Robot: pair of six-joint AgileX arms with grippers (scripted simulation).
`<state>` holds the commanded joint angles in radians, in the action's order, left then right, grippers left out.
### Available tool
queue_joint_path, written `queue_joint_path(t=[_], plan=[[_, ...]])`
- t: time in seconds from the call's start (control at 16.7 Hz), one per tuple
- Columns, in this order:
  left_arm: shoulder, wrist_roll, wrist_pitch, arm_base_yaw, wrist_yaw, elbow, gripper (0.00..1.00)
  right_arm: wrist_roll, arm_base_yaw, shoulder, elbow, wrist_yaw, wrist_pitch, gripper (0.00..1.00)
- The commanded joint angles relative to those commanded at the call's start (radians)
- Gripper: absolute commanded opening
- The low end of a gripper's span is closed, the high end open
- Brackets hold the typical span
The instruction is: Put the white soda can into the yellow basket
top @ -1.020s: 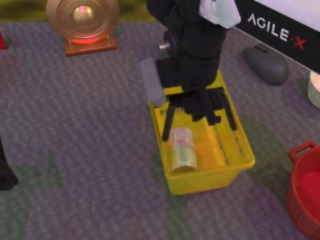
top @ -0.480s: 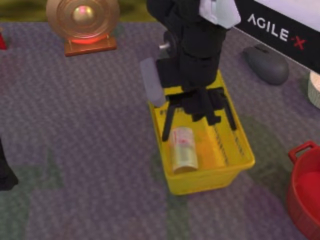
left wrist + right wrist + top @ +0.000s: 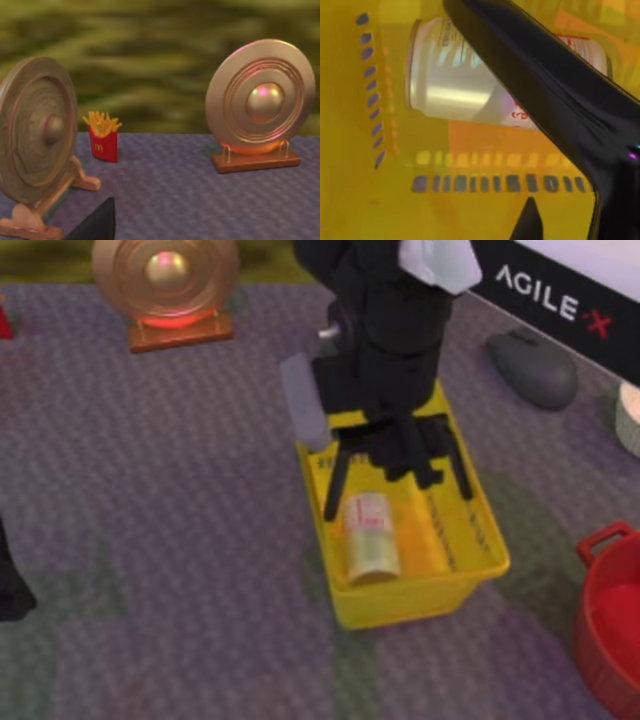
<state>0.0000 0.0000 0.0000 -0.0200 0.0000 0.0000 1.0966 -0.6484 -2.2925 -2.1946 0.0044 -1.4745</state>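
White soda can (image 3: 368, 537) lies inside yellow basket (image 3: 420, 605); right gripper (image 3: 400, 478) above, open, empty

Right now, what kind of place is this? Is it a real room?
Probably not a real room: it looks like a computer-made tabletop. A purple patterned table holds a jumble: a yellow basket with a white soda can, a bronze gong, a computer mouse.

the top view looks steeply down on the worktop (image 3: 150, 540) from above. the left wrist view sits low, facing level across it toward a gold disc (image 3: 260, 100), which the top view shares. the right wrist view peers closely into the yellow basket (image 3: 350, 190), shared with the top view
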Motion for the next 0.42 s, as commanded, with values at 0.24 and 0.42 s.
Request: queue_joint_path(t=[0.24,0.42], plan=[[0.0,0.0,0.0,0.0,0.0,0.0,1.0,0.021,0.018,0.001,-0.126,0.0,-0.13,0.0],[0.0,0.0,0.0,0.0,0.0,0.0,1.0,0.031,0.027,0.006,-0.177,0.0,-0.182,0.0]])
